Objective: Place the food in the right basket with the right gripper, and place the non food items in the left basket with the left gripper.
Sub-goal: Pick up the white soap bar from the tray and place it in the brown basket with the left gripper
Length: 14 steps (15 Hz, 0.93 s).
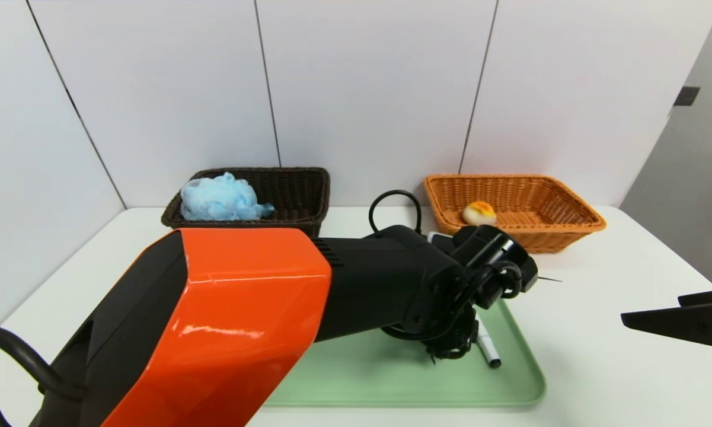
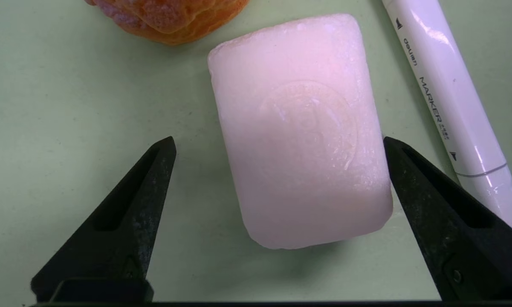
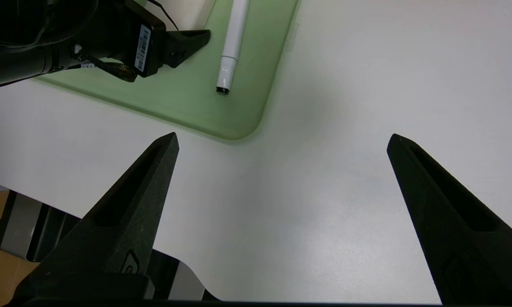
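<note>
A: From the head view, the left arm covers the soap bar entirely, and the left gripper itself is out of sight beneath the wrist.

B: The cream puff?

A: Cut off by the edge in the left wrist view, beyond the spread jaws. The marker pen runs off frame beside one jaw.

B: And the right gripper?

A: Only two dark fingers show at the head view's edge.
</note>
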Tool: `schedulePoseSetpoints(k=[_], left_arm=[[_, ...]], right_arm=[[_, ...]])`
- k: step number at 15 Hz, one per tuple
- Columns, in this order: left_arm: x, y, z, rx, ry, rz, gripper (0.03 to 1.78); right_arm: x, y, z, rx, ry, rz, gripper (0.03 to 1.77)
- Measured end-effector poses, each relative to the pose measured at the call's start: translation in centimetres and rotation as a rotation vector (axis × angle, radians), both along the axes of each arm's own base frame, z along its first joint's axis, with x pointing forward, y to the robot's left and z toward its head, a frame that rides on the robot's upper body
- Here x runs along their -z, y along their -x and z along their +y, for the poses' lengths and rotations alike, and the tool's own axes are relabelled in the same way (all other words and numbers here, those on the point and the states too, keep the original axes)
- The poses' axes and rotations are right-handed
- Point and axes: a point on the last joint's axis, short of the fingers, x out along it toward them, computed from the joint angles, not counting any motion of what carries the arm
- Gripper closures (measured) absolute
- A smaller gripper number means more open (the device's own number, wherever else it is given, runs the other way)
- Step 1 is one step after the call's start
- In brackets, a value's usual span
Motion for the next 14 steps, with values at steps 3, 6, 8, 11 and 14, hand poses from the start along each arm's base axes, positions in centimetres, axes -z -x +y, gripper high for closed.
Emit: schedulePoseSetpoints(k=[3, 6, 8, 11, 14], left_arm=[[0.2, 0.0, 0.0, 0.000, -0.002, 0.002, 0.58], [0.1, 0.0, 0.0, 0.001, -0.002, 0.001, 0.81], [-0.3, 0.1, 0.2, 0.001, -0.002, 0.002, 0.82], [-1.2, 0.3, 0.6, -0.001, 0.004, 0.000, 0.83], [-2.6, 0.9, 1.5, -0.006, 0.000, 0.006, 0.83]], right_arm=[[0.0, 0.0, 0.0, 0.000, -0.001, -0.001, 0.11], [-0.1, 0.1, 0.0, -0.001, -0.001, -0.005, 0.11], [-0.1, 0.2, 0.0, 0.000, -0.001, -0.006, 0.10], [-0.1, 0.2, 0.0, -0.001, -0.002, -0.009, 0.10], [-0.2, 0.3, -0.1, -0.001, -0.003, -0.012, 0.10]])
